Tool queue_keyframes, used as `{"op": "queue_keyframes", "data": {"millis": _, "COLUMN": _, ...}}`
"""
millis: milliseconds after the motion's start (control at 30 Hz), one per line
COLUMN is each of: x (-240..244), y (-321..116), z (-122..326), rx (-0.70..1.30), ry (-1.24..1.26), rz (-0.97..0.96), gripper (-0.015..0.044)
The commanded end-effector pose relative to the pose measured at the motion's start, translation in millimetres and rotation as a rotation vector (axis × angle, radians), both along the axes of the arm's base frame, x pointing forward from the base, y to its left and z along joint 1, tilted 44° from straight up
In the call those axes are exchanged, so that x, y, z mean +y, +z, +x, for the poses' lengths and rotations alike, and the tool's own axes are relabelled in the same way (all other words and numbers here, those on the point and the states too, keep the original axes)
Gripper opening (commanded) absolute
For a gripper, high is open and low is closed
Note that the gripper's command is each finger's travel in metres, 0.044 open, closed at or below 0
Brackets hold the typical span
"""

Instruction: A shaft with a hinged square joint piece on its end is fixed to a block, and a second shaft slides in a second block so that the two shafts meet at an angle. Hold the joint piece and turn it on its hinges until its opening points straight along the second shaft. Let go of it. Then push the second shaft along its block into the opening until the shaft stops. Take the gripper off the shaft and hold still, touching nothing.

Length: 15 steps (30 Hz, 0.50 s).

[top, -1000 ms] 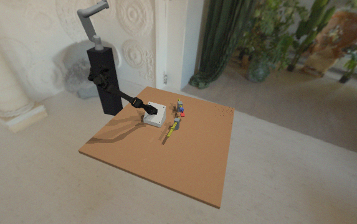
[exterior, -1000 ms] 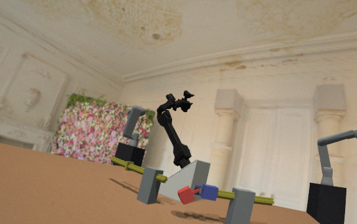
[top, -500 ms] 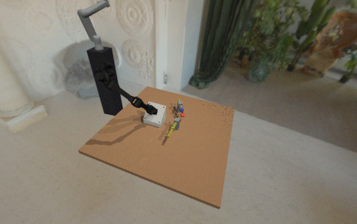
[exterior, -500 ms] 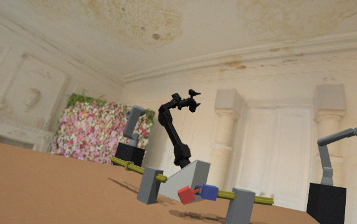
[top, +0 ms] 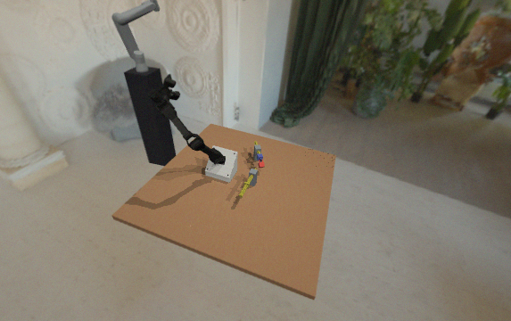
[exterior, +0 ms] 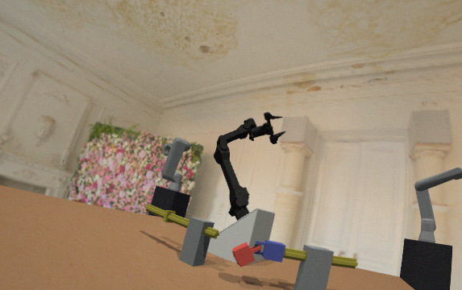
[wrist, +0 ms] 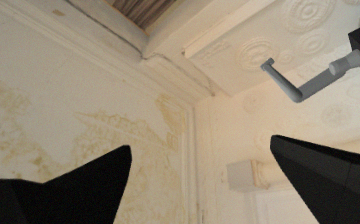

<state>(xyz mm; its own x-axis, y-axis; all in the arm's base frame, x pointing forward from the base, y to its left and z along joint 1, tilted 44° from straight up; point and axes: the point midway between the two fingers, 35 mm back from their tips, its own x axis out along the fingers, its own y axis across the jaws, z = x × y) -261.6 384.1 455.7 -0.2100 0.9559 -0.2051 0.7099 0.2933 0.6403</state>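
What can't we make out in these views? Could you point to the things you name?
- Opening of the red joint piece [top: 261, 164] [exterior: 243, 254]: too small in top, not discernible in exterior.
- Hinge pins between red and blue pieces: too small in both.
- Foot of the right-hand grey block [exterior: 314, 267]: cut off by exterior's bottom edge.
- Both shafts: outside wrist view.

Matt brown tabletop [top: 282, 232] [exterior: 53, 238], smooth-looking.
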Motion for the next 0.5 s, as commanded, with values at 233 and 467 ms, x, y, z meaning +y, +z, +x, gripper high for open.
{"op": "queue_keyframes", "data": {"millis": 233, "x": 60, "y": -66, "z": 69, "rx": -0.282, "ry": -0.137, "rz": -0.129, "gripper": 0.0440}}
{"op": "queue_keyframes", "data": {"millis": 467, "x": 89, "y": -116, "z": 128, "rx": -0.463, "ry": -0.215, "rz": -0.264, "gripper": 0.0440}}
